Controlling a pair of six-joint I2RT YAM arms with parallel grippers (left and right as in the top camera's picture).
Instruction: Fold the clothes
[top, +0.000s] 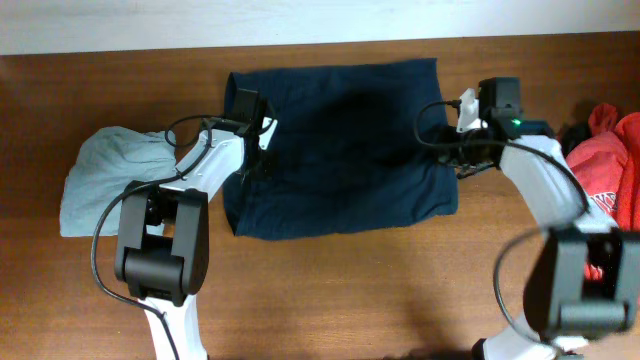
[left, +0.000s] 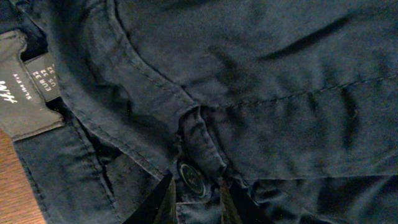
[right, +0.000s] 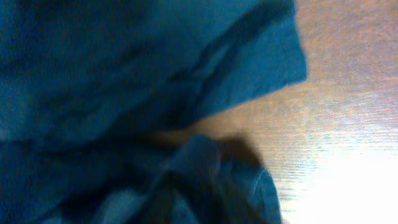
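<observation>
Navy shorts (top: 340, 150) lie flat on the table (top: 350, 290); left tool (left: 196, 194) pinches their buttoned waistband; right tool (top: 458, 158) at their edge, partly open.

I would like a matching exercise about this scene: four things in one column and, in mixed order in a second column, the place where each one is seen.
Things:
1. navy shorts
2. pale grey-green garment
3. red garment
4. dark button

Places:
a. at the right edge of the overhead view, partly cut off
b. close up, in the left wrist view only
c. crumpled at the left side of the overhead view
d. spread flat in the middle of the overhead view

Pairs: 1-d, 2-c, 3-a, 4-b
</observation>
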